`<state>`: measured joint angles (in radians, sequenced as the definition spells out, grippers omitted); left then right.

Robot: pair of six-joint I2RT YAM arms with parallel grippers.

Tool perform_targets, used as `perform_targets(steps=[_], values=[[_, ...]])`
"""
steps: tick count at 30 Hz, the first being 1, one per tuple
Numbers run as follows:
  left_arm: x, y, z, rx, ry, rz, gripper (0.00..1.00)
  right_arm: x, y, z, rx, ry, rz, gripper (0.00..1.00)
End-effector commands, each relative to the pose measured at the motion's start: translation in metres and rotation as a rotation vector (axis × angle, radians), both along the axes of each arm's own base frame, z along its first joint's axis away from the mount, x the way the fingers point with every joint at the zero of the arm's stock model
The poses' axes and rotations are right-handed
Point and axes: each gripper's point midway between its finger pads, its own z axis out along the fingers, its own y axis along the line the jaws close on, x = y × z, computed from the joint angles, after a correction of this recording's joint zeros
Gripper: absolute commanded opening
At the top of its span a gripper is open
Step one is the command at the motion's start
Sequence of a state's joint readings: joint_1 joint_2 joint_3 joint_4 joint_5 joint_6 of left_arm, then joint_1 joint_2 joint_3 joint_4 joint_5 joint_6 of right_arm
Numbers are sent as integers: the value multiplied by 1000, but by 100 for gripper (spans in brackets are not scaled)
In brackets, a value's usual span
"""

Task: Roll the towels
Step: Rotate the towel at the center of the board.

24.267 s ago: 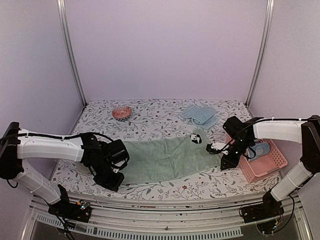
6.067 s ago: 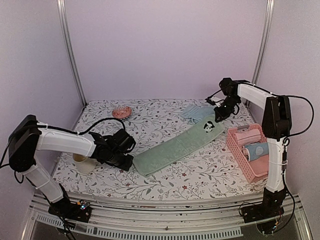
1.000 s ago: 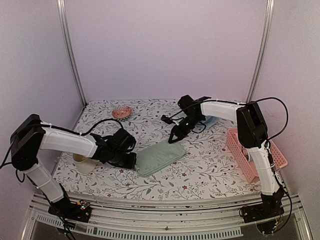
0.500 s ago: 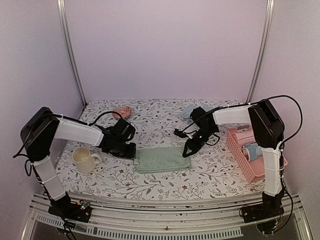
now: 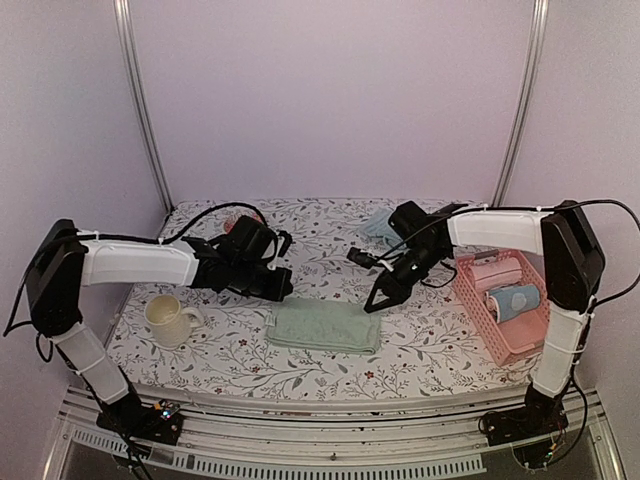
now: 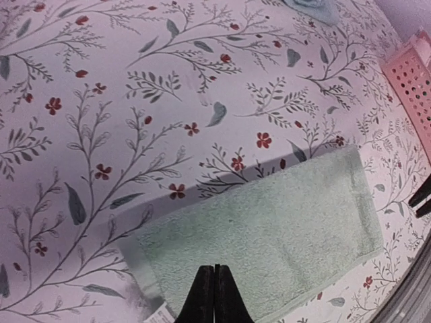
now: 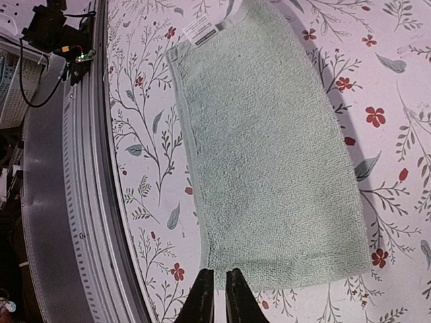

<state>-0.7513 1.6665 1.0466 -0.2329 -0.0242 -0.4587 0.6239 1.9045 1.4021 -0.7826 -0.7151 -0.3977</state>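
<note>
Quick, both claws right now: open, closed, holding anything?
Left claw: closed, empty, above the green towel.
Right claw: nearly closed with a narrow gap, holding nothing, above the same towel.

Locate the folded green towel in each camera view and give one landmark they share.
Top external: green towel lies low centre, between the two arms.
Left wrist: fills the lower middle and right, above the shut fingertips.
Right wrist: fills the centre.
Shared landmark: the towel's white label, seen in both wrist views.
</note>
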Motion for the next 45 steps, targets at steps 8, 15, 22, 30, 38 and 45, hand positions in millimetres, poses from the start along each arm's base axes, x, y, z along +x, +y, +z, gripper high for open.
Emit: perform_targets(steps=[8,15,22,30,38,45], values=[[-56,13,-85,20,224,-12,0,-44,-13,-66,-59,228,51,7],[-54,26,-114,125,244,11,0,-61,-23,-113,-207,255,55,7],[-7,33,-124,175,198,10,0,-89,-3,-100,-151,292,140,8],[62,-6,-85,124,84,-114,0,-108,29,-57,-8,363,245,10],[40,-28,-15,24,-26,-166,0,-56,8,-10,102,182,171,12],[-2,-55,3,-93,-16,-215,0,21,-13,-23,-23,2,-29,10]])
